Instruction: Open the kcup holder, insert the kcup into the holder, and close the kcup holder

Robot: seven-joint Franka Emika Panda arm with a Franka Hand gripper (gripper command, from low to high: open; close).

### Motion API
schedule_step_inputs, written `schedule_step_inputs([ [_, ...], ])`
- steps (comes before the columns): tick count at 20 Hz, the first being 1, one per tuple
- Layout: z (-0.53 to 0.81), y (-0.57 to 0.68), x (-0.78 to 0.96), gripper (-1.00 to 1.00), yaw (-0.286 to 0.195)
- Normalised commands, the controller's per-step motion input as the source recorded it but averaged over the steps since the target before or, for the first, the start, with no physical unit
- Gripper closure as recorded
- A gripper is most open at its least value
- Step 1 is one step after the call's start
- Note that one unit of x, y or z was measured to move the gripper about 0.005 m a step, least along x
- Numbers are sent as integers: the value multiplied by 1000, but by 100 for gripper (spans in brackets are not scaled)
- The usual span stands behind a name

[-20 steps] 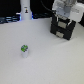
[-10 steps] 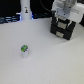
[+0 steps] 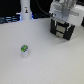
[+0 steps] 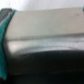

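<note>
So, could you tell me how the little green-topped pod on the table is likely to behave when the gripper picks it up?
The kcup looks small, so probably light. It stands upright on a narrow base on the table, so a sideways nudge may tip it. Its round body would then likely roll.

The bench (image 3: 45, 60) looks smooth, white and matt. The holder (image 3: 64, 31) looks like dark, hard plastic. In the wrist view its face (image 4: 45, 42) is smooth with a soft shine. The kcup (image 3: 24, 51) looks like white plastic.
</note>
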Motion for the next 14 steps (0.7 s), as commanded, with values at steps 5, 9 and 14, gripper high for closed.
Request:
schedule_step_inputs([
  [5, 109, -366, 921, 100, -82],
  [9, 102, -396, 917, 100, -95],
  [14, 85, -415, 911, 100, -95],
])
